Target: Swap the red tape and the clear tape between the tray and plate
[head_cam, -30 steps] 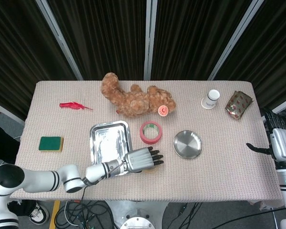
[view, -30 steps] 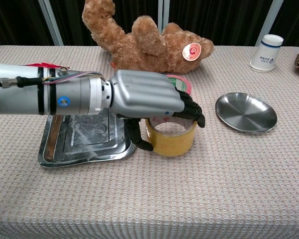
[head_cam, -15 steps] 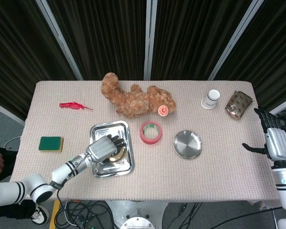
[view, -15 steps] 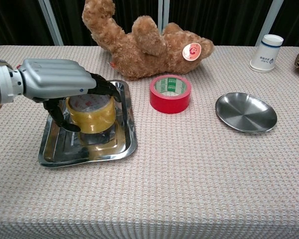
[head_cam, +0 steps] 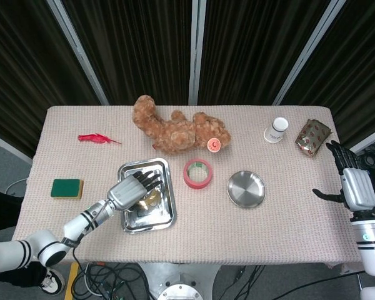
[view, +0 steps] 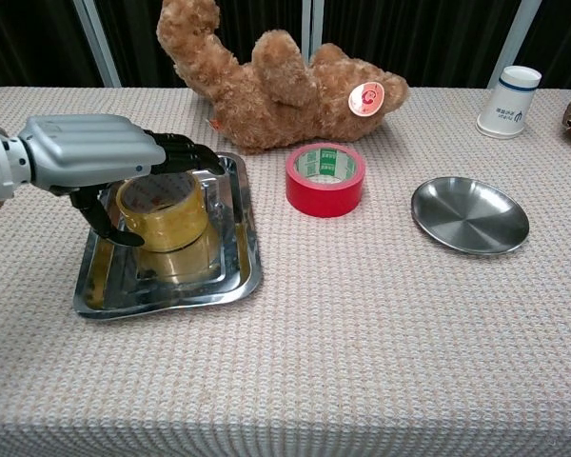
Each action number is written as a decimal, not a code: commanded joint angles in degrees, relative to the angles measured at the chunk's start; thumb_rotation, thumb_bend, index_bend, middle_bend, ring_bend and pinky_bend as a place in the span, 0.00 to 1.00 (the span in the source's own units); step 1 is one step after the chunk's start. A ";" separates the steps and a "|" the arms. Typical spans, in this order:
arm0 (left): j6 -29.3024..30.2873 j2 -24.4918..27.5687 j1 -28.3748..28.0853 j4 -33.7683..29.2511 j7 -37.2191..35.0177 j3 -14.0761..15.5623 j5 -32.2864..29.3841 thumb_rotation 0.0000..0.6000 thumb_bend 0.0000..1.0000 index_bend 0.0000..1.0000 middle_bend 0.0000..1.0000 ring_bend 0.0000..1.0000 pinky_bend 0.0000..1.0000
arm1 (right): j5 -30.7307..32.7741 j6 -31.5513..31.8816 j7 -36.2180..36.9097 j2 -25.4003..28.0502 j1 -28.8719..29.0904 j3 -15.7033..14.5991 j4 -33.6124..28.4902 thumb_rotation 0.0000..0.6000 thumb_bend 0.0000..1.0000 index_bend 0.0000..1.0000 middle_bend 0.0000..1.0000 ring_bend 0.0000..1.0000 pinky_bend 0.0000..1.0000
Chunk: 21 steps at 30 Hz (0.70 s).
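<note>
From overhead, the left hand (head_cam: 132, 190) sits over the tray (head_cam: 164, 215), fingers opened around the clear tape (head_cam: 151, 199). The red tape (head_cam: 198, 172) lies on the worktop between tray and plate (head_cam: 246, 189). The right hand (head_cam: 352, 185) hangs at the right edge, fingers spread, holding nothing.

From the chest, the clear tape (view: 164, 209) rests on the tray (view: 230, 282), released. It's a light, stiff ring with slick sides; I'd say gripping across the outer wall suits it best.
</note>
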 commanded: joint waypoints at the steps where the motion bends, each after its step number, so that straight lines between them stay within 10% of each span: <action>1: 0.62 1.23 0.85 -1.41 0.80 -0.01 -0.30 1.00 0.19 0.00 0.00 0.00 0.20 | -0.41 -0.71 -0.59 -0.07 0.56 -0.21 -0.40 1.00 0.00 0.00 0.00 0.00 0.00; 12: 17.42 6.27 14.17 -8.08 5.74 -1.22 -10.14 1.00 0.10 0.01 0.05 0.00 0.16 | -3.71 -10.74 -12.13 -0.75 8.30 -1.61 -7.45 1.00 0.00 0.00 0.00 0.00 0.00; 21: 29.67 6.36 25.10 -6.61 2.83 -1.48 -12.95 1.00 0.07 0.02 0.06 0.00 0.15 | 3.39 -23.70 -26.17 -11.35 19.89 0.69 -6.21 1.00 0.00 0.00 0.01 0.00 0.00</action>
